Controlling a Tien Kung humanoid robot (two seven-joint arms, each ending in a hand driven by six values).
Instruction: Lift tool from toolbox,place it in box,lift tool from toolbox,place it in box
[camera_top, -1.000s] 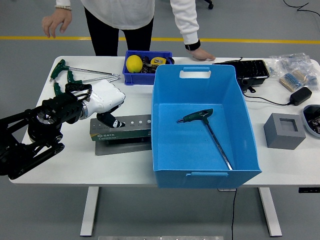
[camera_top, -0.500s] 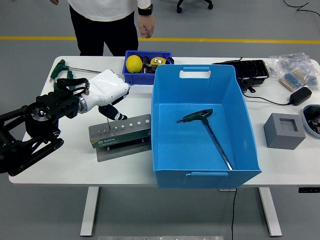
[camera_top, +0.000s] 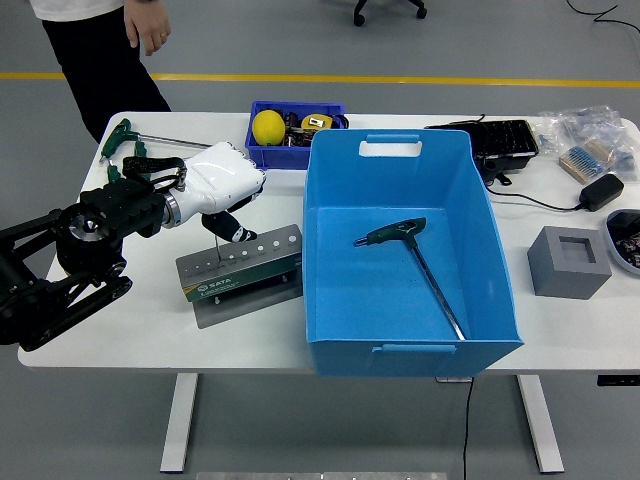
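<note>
The left hand (camera_top: 222, 190) is hanging over the table (camera_top: 120, 330), just above the far left end of the rack (camera_top: 240, 267). It is white, on a black arm that is coming in from the left. Its fingers are curling down and closing on a thin metal rod (camera_top: 212, 250). The rod is standing almost straight up, with its lower end in a hole at the left end of the rack. The rod's handle is hiding inside the hand.

The rack is a grey and green block with a row of holes on top. It is sitting on a flat grey plate, just left of the box (camera_top: 405, 250).

The box is big and blue. One tool (camera_top: 412, 258) is lying inside it, with a green T handle and a long thin shaft pointing to the near right corner.

More green tools (camera_top: 135, 150) are lying on the table behind the hand. A small blue tray (camera_top: 290, 125) with a yellow ball (camera_top: 267, 127) in it is sitting at the far edge.

A person (camera_top: 95, 40) is standing at the far left, with one hand (camera_top: 150, 22) hanging free, well away from the table things.
</note>
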